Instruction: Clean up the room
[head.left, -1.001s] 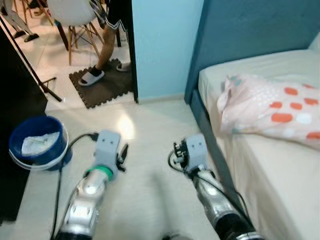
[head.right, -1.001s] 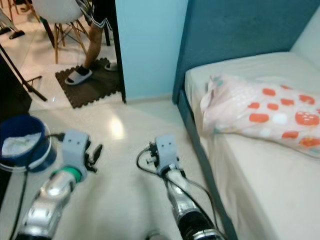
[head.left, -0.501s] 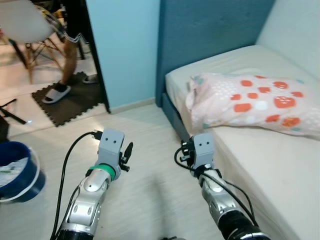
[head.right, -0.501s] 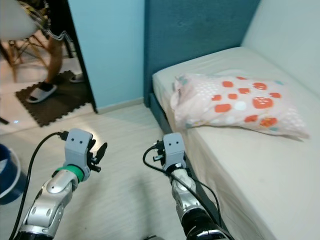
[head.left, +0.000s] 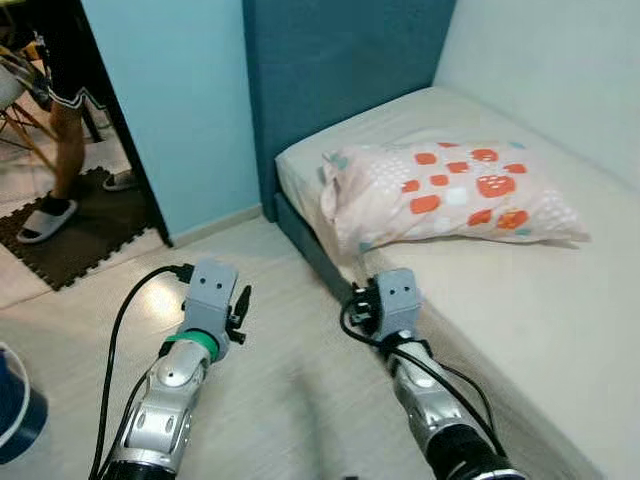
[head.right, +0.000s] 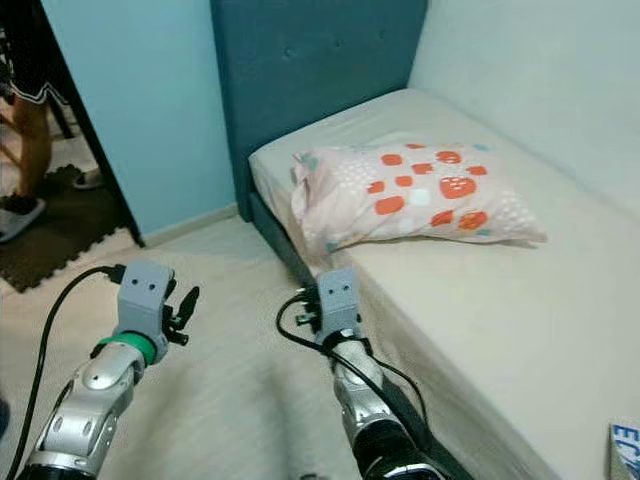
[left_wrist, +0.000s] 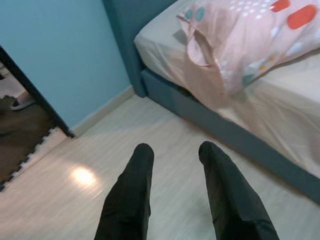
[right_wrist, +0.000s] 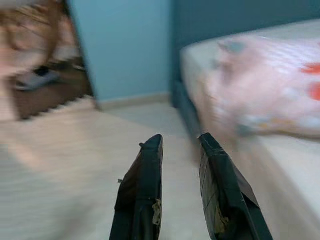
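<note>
Two grippers hang over the pale floor (head.left: 270, 400), the left gripper (left_wrist: 175, 150) and right gripper (right_wrist: 180, 141) each with fingers spread and empty. Beyond them a spotted pillow (head.left: 445, 190) lies at the head of the bed (head.left: 560, 330), a little short of the blue headboard (head.left: 340, 70). Farther left, a person's sandalled foot (head.left: 40, 218) stands on a dark mat (head.left: 70, 245) in the doorway.

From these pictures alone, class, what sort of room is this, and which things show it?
Most likely a bedroom: a bed with a pale sheet, a spotted pillow lying on it, and a padded blue headboard against the wall.
</note>
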